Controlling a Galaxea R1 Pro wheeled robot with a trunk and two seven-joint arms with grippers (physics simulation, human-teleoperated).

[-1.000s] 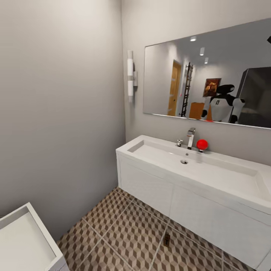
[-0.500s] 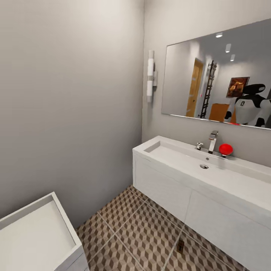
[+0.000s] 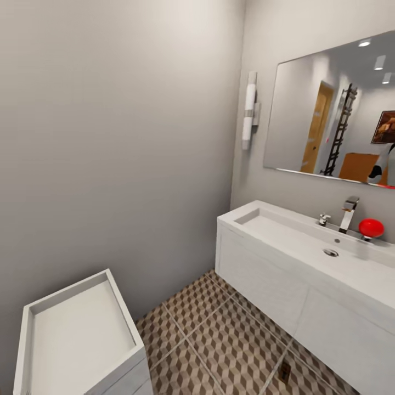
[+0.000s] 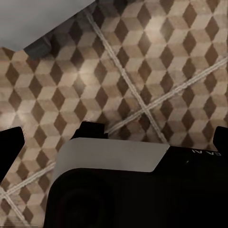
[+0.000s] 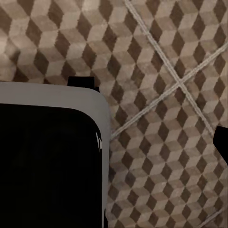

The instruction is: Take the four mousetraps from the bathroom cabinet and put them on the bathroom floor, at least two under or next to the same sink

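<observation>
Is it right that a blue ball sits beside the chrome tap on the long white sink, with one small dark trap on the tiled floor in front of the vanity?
Nearly. The ball is red, not blue, as the head view shows. It does sit beside the chrome tap on the long white sink, and one mousetrap lies on the tiled floor in front of the vanity.

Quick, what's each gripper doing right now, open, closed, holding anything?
Left gripper: open, holding nothing.
Right gripper: open, holding nothing.
</observation>
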